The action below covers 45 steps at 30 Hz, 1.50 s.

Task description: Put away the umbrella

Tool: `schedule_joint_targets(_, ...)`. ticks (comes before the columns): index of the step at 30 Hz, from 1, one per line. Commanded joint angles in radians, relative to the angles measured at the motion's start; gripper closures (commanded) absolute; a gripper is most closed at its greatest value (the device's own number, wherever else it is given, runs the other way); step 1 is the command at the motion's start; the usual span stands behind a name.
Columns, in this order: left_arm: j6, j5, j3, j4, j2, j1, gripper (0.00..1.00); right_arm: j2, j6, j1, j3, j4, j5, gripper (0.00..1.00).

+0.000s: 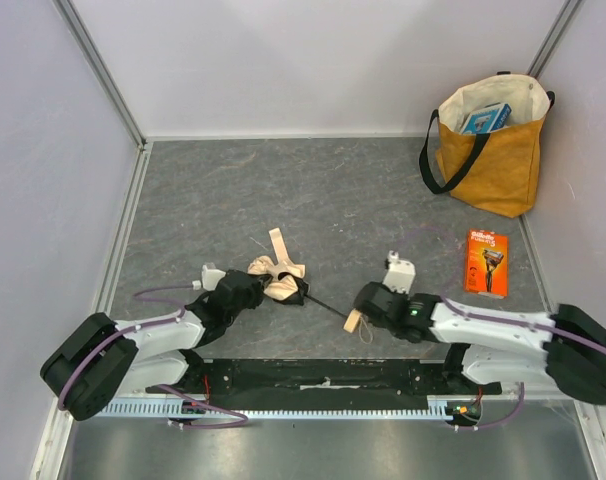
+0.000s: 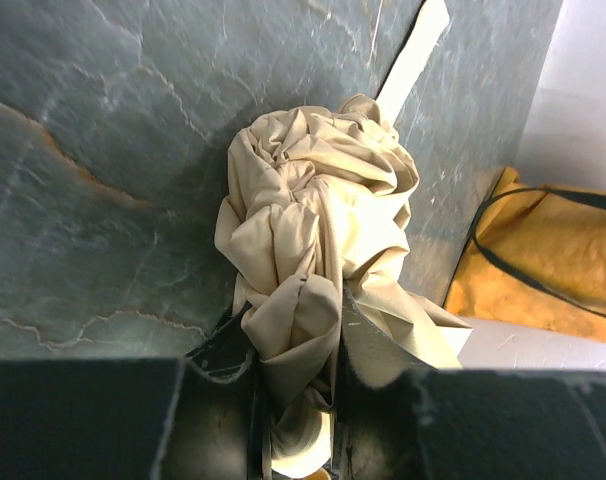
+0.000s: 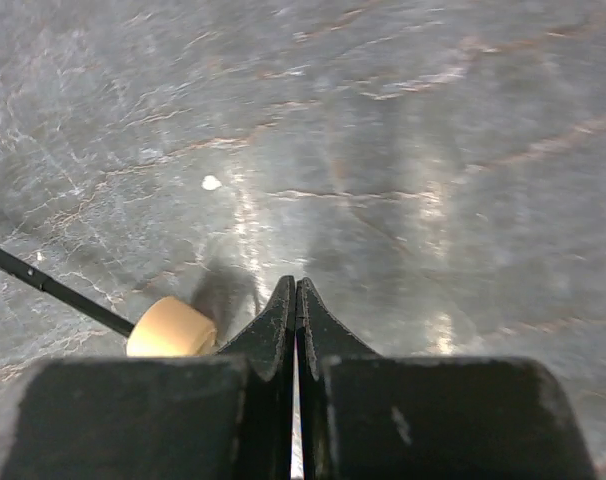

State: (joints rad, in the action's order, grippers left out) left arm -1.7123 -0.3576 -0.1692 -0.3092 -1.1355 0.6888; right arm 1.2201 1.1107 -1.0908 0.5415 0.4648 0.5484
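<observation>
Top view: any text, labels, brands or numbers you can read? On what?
Orange box on the table: there is print on its face, too small to read.
Blue box in the yellow bag: markings too small and blurred to read.
Umbrella: no text visible.
Yellow bag itself: no text visible.
Wrist views: no text.

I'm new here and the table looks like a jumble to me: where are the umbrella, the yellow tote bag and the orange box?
umbrella [image 1: 280,281]: top view, on its bunched cream fabric.
yellow tote bag [image 1: 495,165]: top view, on its front wall.
orange box [image 1: 486,262]: top view, on its printed face.
</observation>
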Motion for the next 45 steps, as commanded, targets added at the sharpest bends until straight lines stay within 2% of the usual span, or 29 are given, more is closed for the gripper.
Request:
schedule_joint_targets(1,0.019,0.069,-0.004,0.197,-0.036,0.015,0.98,-0.224,0.113,0.022,-0.071,0.165,0.025,1.00)
schedule_joint_targets(6,0.011,0.062,-0.013,0.199,-0.052,0.015,0.98,-0.275,0.143,0.019,-0.110,0.229,-0.091,1.00)
schedule_joint_targets(15,0.013,0.032,-0.018,0.199,-0.063,0.014,0.98,-0.219,0.075,-0.004,-0.112,0.213,-0.156,1.00)
schedule_joint_targets(17,0.013,0.040,-0.015,0.199,-0.061,0.017,0.98,-0.182,0.060,-0.017,-0.107,0.116,-0.163,1.00)
schedule_joint_targets(18,0.011,0.046,-0.013,0.199,-0.060,0.018,0.98,-0.150,0.046,-0.020,-0.104,0.006,-0.171,1.00)
schedule_joint_targets(20,-0.004,0.065,-0.007,0.199,-0.058,0.023,0.98,0.012,0.006,-0.023,-0.011,-0.286,-0.202,1.00)
schedule_joint_targets(21,-0.004,0.063,-0.006,0.197,-0.053,0.029,0.98,0.142,-0.053,-0.026,0.106,-0.393,-0.191,1.00)
schedule_joint_targets(22,-0.003,0.063,-0.006,0.199,-0.050,0.029,0.98,0.212,-0.072,-0.029,0.244,-0.346,-0.135,1.00)
schedule_joint_targets(24,-0.006,0.063,-0.006,0.211,-0.030,0.037,0.98,0.297,-0.109,-0.026,0.340,-0.380,-0.085,1.00)
schedule_joint_targets(27,-0.009,0.068,-0.010,0.228,-0.020,0.040,0.98,0.286,-0.133,0.000,0.342,-0.391,-0.039,1.00)
schedule_joint_targets(31,-0.021,0.075,0.008,0.208,-0.027,0.040,0.98,0.326,-0.146,0.037,0.314,-0.456,-0.128,1.00)
schedule_joint_targets(34,-0.032,0.074,0.020,0.200,-0.024,0.041,0.98,0.348,-0.150,0.035,0.322,-0.413,-0.125,1.00)
schedule_joint_targets(36,-0.020,0.052,0.019,0.200,-0.012,0.041,0.98,0.296,-0.227,0.028,0.289,-0.373,-0.098,1.00)
schedule_joint_targets(40,-0.003,0.055,-0.006,0.225,-0.023,0.041,0.98,0.224,-0.564,0.014,0.302,-0.187,-0.076,1.00)
schedule_joint_targets(42,0.005,0.068,-0.016,0.237,-0.036,0.040,0.98,0.164,-0.704,-0.013,0.272,-0.204,-0.059,0.87)
schedule_joint_targets(45,-0.006,0.086,-0.021,0.245,-0.066,0.043,0.98,0.108,-0.938,-0.020,0.235,-0.337,-0.226,0.64)
